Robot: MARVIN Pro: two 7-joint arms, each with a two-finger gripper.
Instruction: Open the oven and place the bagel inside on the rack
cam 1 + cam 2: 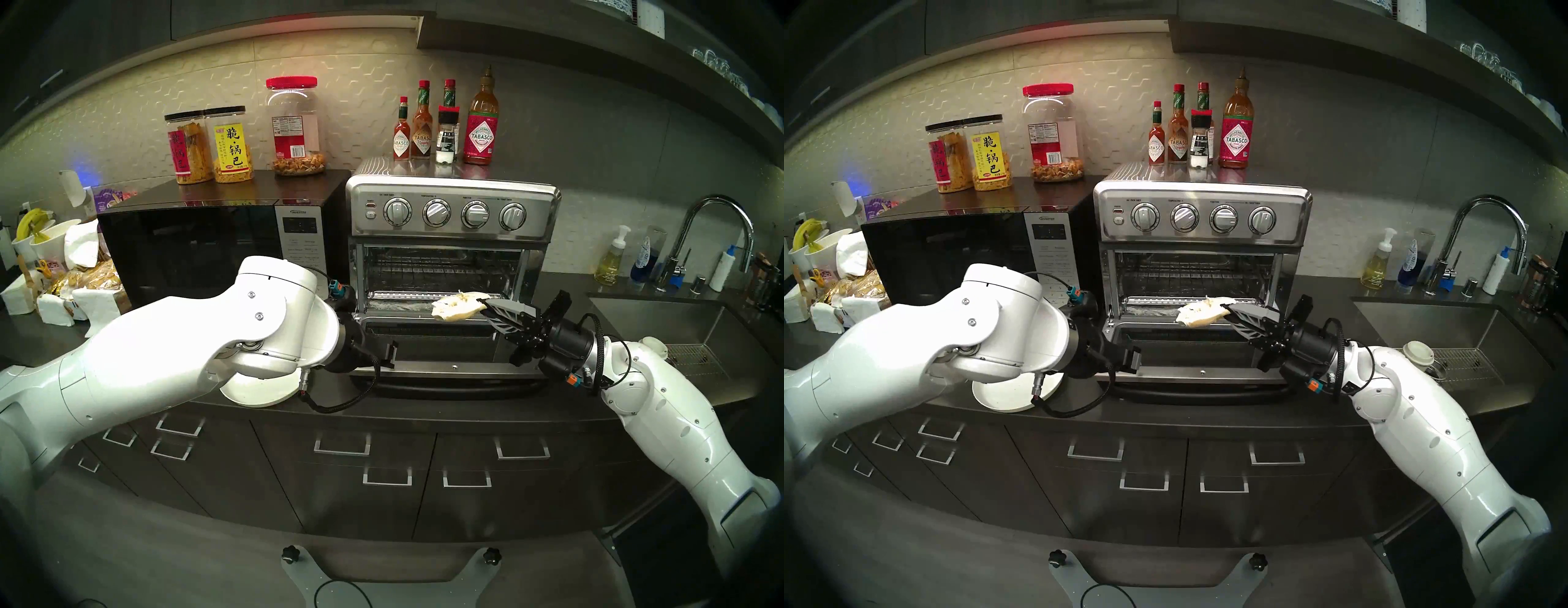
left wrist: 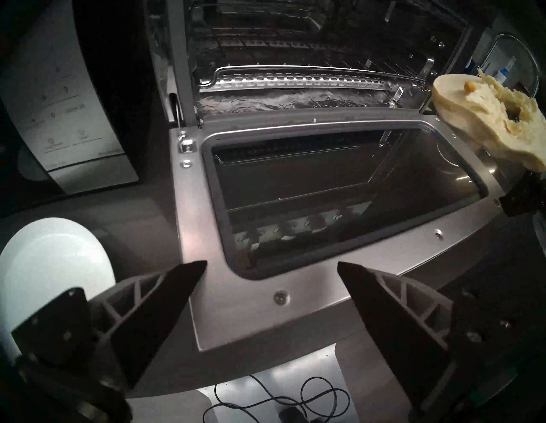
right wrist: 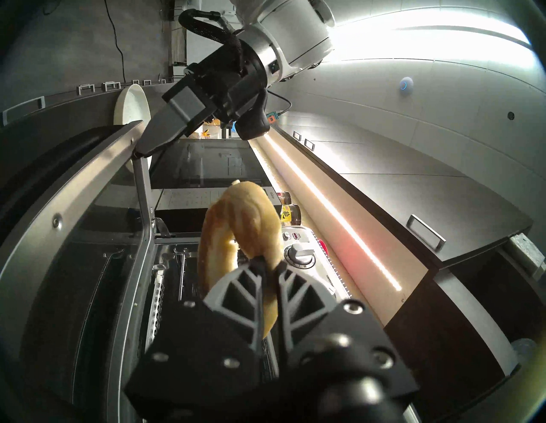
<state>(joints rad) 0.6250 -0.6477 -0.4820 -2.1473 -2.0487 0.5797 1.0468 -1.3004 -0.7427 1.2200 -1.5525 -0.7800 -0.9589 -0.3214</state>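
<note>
The stainless oven (image 1: pixel 452 212) stands with its glass door (image 1: pixel 424 361) dropped flat and the cavity showing. Inside, the wire rack (image 2: pixel 325 65) spans the cavity. My right gripper (image 1: pixel 483 303) is shut on the edge of the pale bagel (image 1: pixel 456 306), holding it roughly level above the door's right side, just in front of the opening. In the right wrist view the bagel (image 3: pixel 245 224) sticks out from between the closed fingers. My left gripper (image 2: pixel 271 265) is open and holds nothing, hovering over the door's front left corner.
A white plate (image 1: pixel 254 392) lies on the counter left of the door, under my left arm. The black microwave (image 1: pixel 191 250) stands against the oven's left side. Sauce bottles (image 1: pixel 424 127) stand on the oven's top. A sink (image 1: pixel 679 322) is to the right.
</note>
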